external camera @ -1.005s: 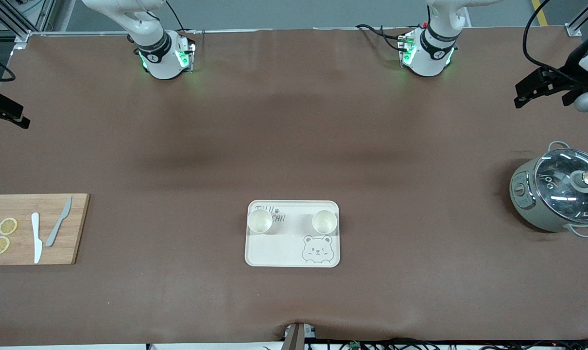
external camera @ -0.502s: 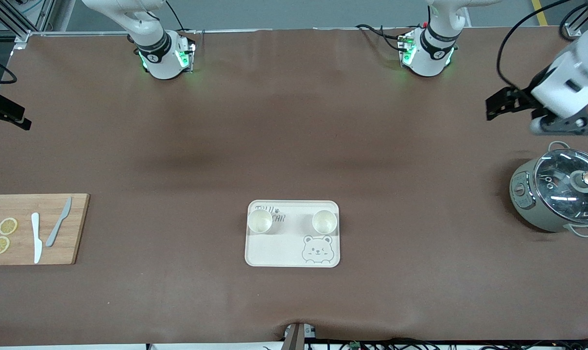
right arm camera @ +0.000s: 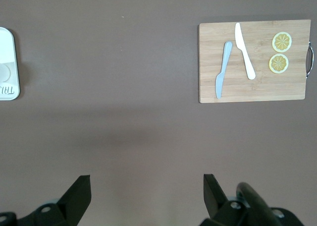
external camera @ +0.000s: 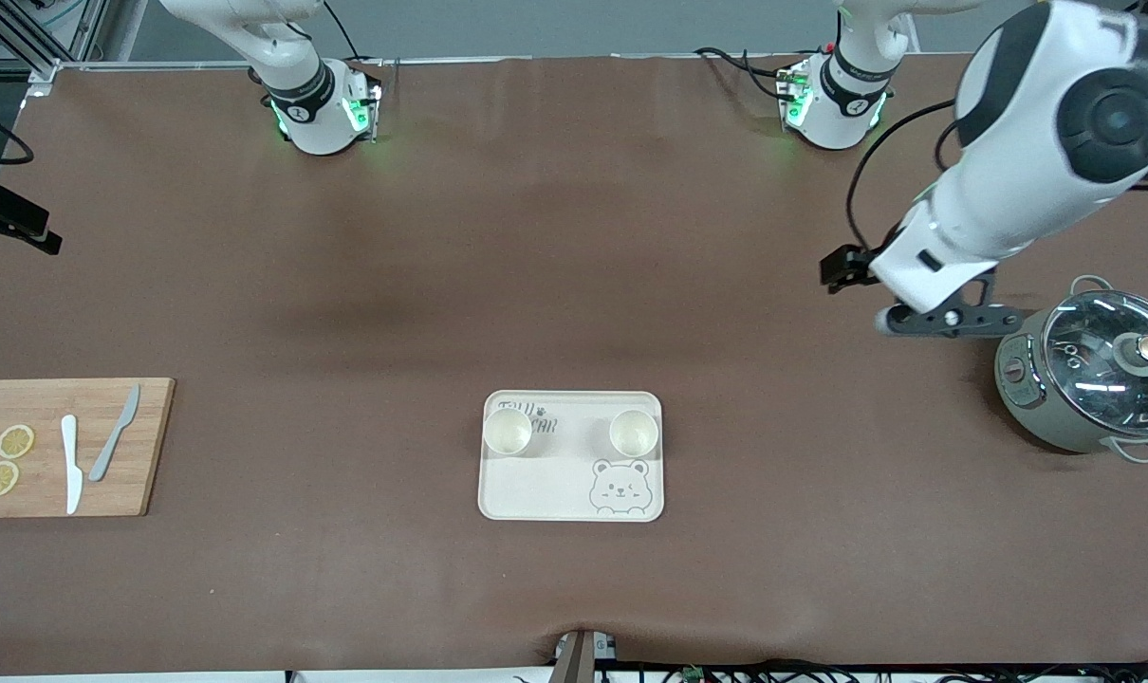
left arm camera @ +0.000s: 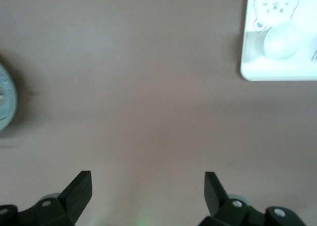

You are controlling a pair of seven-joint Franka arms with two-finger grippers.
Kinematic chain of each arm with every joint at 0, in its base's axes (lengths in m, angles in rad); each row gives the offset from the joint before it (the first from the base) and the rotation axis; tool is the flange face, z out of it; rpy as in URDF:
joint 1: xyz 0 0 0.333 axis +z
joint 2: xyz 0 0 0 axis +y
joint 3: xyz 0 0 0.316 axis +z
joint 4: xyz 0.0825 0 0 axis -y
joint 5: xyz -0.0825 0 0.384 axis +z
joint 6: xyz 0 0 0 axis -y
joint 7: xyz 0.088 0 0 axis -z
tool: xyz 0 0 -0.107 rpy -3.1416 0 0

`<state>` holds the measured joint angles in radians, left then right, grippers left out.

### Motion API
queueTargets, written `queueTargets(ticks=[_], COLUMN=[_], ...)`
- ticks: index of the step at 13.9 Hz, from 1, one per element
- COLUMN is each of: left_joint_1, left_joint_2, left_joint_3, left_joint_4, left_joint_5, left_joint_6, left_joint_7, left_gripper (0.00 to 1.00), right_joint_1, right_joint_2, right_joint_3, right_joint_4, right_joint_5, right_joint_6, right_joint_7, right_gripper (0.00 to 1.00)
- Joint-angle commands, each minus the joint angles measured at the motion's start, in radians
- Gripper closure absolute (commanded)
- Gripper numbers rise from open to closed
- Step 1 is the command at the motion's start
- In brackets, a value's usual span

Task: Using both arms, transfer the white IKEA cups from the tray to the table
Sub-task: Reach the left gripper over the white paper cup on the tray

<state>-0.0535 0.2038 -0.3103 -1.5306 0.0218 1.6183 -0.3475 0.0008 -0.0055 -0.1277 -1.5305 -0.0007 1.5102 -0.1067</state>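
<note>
While two smooth, cream-white tapered cups (external camera: 508,432) (external camera: 633,433) stand upright and apart on the matte, round-cornered bear tray (external camera: 571,499), along its edge farther from the front camera, the left gripper (left arm camera: 147,191) hangs spread and empty over bare brown cloth, toward the left arm's end from the tray, beside the grey-green pot (external camera: 1086,378) with its glossy glass lid. It has swung in toward the tray since half a second ago. The right gripper (right arm camera: 147,191), also parted and empty, waits high over bare cloth between the tray and the bamboo cutting board (external camera: 147,446).
</note>
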Motion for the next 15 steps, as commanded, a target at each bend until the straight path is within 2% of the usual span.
queueTargets(ticks=[1,5,7,11,15], left_joint_1=[-0.055,-0.127,-0.15,-0.189,-0.22], left_joint_2=[0.064,0.192,0.261,0.347,0.413], left_joint_3=[-0.001,0.003,0.004,0.004,0.01], left_joint_4=[0.004,0.021,0.056,0.125,0.129], left_joint_5=[-0.007,-0.005,0.03,0.052,0.067], left_joint_6=[0.098,0.236,0.264,0.285,0.422], left_joint_7=[-0.108,-0.253,-0.301,-0.34,-0.404], left_gripper=[0.0,0.0,0.0,0.0,0.0], right_joint_1=[-0.021,-0.016,-0.013,-0.007,-0.002], right_joint_2=[0.004,0.009,0.027,0.056,0.093], right_joint_3=[0.016,0.017,0.017,0.02,0.022], right_joint_4=[0.01,0.012,0.016,0.018,0.016], right_joint_5=[-0.012,-0.005,-0.007,-0.004,0.011], right_joint_6=[-0.002,0.002,0.002,0.008,0.008], right_joint_7=[-0.011,-0.013,-0.014,-0.013,-0.011], right_gripper=[0.0,0.0,0.0,0.0,0.0])
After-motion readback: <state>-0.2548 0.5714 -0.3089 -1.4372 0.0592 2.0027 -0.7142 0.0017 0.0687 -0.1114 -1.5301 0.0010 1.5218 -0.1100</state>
